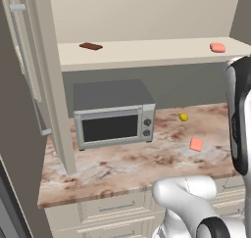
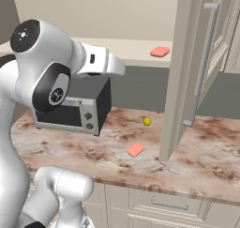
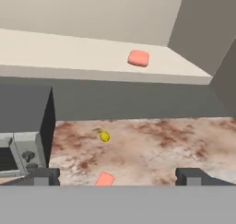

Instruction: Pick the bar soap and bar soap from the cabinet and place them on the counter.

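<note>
One salmon-pink bar soap (image 1: 217, 47) (image 2: 160, 51) (image 3: 138, 58) lies on the right end of the open cabinet's beige shelf (image 1: 147, 53). A second bar soap (image 1: 196, 144) (image 2: 135, 149) (image 3: 104, 179) lies flat on the marbled counter (image 1: 122, 163), right of the microwave. In the hand view my gripper (image 3: 117, 177) is open, its two dark fingertips (image 3: 44, 176) far apart with nothing between them. It hovers above the counter, facing the cabinet, lower than the shelf soap and well short of it.
A grey microwave (image 1: 113, 114) (image 2: 75, 112) stands on the counter under the shelf. A small yellow ball (image 1: 183, 117) (image 3: 104, 136) lies near the back wall. A dark brown slab (image 1: 90, 46) rests on the shelf's left. Open cabinet doors (image 1: 24, 85) (image 2: 197, 72) flank the space.
</note>
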Motion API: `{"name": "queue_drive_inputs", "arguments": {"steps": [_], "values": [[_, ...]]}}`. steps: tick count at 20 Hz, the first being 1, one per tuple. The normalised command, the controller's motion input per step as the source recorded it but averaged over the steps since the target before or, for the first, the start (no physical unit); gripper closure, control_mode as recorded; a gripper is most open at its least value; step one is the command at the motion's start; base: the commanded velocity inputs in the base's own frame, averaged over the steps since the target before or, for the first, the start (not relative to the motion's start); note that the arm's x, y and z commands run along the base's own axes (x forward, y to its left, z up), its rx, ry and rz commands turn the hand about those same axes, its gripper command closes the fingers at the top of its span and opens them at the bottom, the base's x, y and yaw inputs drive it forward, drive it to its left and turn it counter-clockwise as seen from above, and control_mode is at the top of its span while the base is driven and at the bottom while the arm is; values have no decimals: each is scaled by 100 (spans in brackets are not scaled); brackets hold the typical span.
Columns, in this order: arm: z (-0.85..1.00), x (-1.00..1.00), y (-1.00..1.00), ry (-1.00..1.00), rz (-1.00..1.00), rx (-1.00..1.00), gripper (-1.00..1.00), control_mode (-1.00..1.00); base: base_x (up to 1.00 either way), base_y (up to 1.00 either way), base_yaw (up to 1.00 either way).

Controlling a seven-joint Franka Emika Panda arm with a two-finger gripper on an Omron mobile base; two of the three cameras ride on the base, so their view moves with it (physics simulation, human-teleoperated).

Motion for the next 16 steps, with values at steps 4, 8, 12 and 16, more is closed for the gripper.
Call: {"name": "queue_drive_inputs", "arguments": {"steps": [4, 8, 12, 16], "values": [[28, -6, 8, -19, -8, 12, -100, -100, 0, 0, 0], [6, 0, 8, -11, -7, 7, -100, -100, 0, 0, 0], [5, 14, 7, 5, -4, 0, -100, -100, 0, 0, 0], [30, 16, 3, 9, -5, -6, -100, -100, 0, 0, 0]]}}
